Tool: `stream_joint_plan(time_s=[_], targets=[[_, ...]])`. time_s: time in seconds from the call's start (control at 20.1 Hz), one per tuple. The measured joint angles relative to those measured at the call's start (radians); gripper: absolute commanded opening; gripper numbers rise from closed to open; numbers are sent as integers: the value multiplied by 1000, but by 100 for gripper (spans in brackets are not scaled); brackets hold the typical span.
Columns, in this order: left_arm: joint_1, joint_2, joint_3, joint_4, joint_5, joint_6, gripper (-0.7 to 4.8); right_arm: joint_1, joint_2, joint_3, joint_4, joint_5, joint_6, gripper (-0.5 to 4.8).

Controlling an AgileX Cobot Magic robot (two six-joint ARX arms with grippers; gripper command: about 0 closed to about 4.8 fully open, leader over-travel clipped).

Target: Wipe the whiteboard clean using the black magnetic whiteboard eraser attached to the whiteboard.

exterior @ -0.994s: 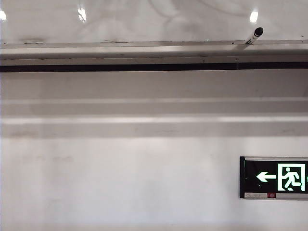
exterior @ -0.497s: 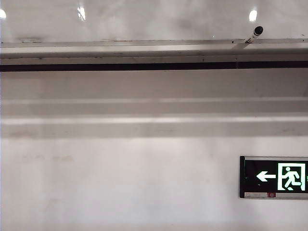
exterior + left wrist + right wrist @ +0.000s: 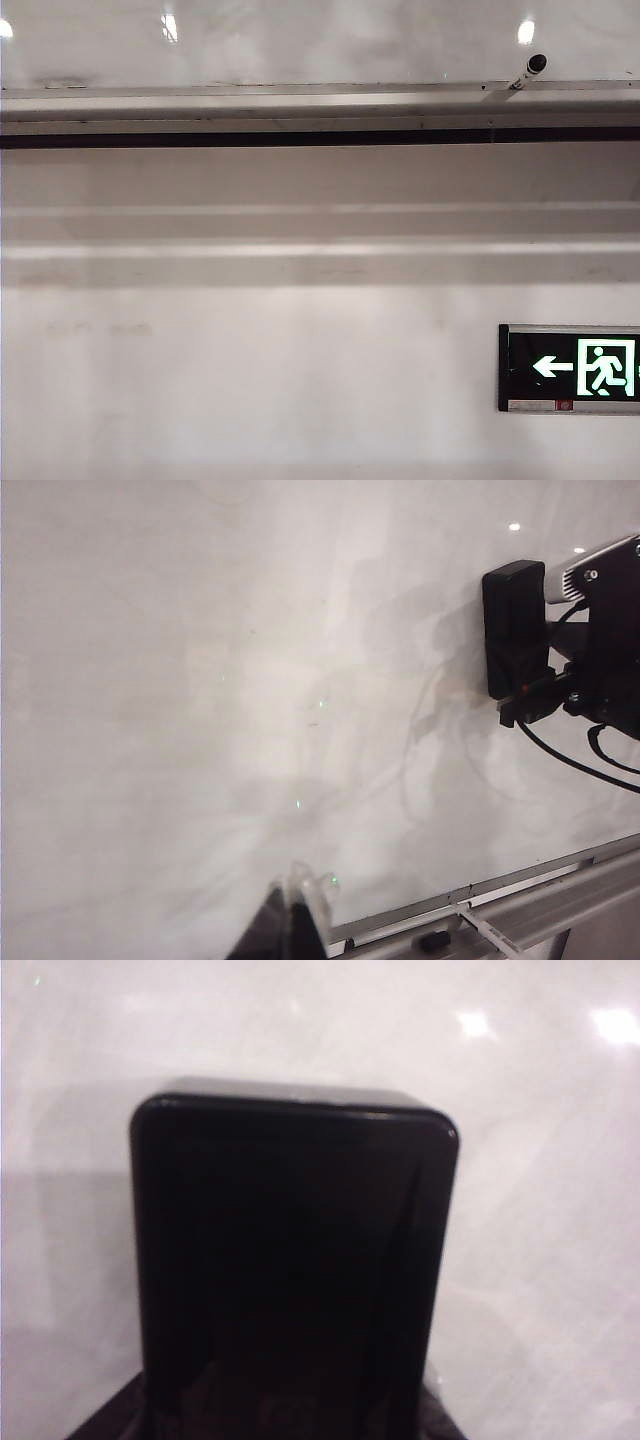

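Note:
The whiteboard point(image 3: 200, 680) is a glossy white panel with faint grey smears. In the exterior view only its bottom strip point(image 3: 300, 40) shows, and no gripper appears there. The black eraser point(image 3: 515, 630) lies flat against the board. My right gripper point(image 3: 527, 695) has it by its lower end. In the right wrist view the eraser point(image 3: 295, 1260) fills the space between the jaws, and dark fingers point(image 3: 105, 1425) hug its sides. My left gripper point(image 3: 290, 930) hangs near the board's lower edge, well to the side of the eraser. It is shut and holds nothing.
A long silver tray rail point(image 3: 300, 100) runs under the board. A marker with a black cap point(image 3: 528, 72) lies on it, also seen as the marker point(image 3: 480, 928) in the left wrist view. Below are the matte wall point(image 3: 300, 380) and a green exit sign point(image 3: 570, 367).
Faint curved grey strokes on the board's lower strip, visible a second ago, have faded from the exterior view. The rail, marker and sign have not moved.

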Motion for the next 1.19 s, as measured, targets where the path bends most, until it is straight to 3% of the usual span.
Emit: stream_joint_plan(time_s=[0.45, 0.89, 0.94, 1.04, 1.19], targets=[[0, -10, 0, 3, 2, 0, -5, 26, -122, 4, -32, -15, 5, 284], [0, -18, 0, 4, 2, 0, -5, -8, -14, -2, -3, -77, 51, 286], [0, -19, 0, 5, 2, 0, -5, -8, -8, 0, 5, -77, 51, 316], [0, -18, 0, 5, 2, 0, -5, -9, -5, 0, 9, -79, 51, 458], [0, -18, 0, 4, 2, 0, -5, -6, 2, -2, -8, -88, 53, 479]])
